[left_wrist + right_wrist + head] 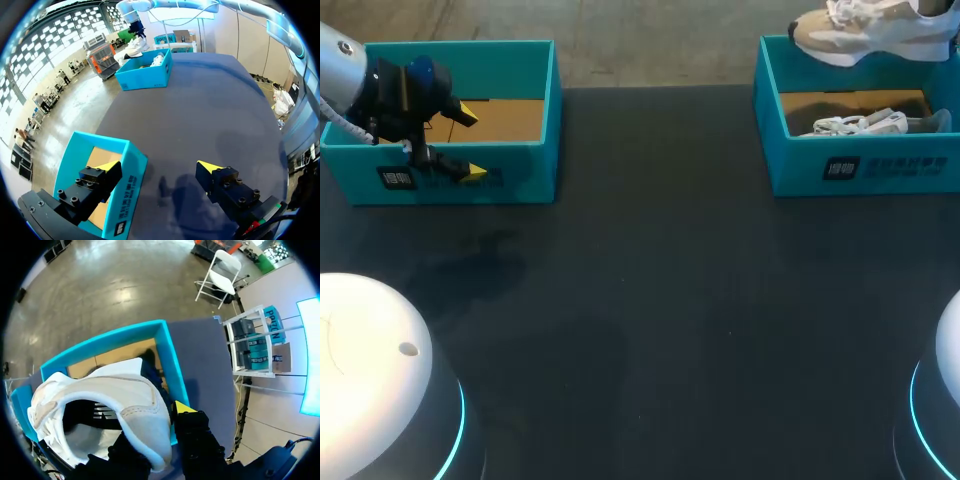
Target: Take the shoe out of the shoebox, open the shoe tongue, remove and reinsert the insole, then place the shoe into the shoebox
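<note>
Our right gripper [159, 432] clamps the white-and-beige lace-up sneaker [865, 30] by its heel collar, holding it in the air over the far wall of the open teal cardboard shoebox [860, 168]. Our left gripper [468, 142] gapes wide, straddling the front wall of a second teal cardboard box [525, 180] on the dark table [650, 300].

Shoe [865, 30]: white and beige, level, toe pointing left, raised over the far rim of the right shoebox [800, 165]. Both it and the left shoebox [520, 170] are teal and open.
</note>
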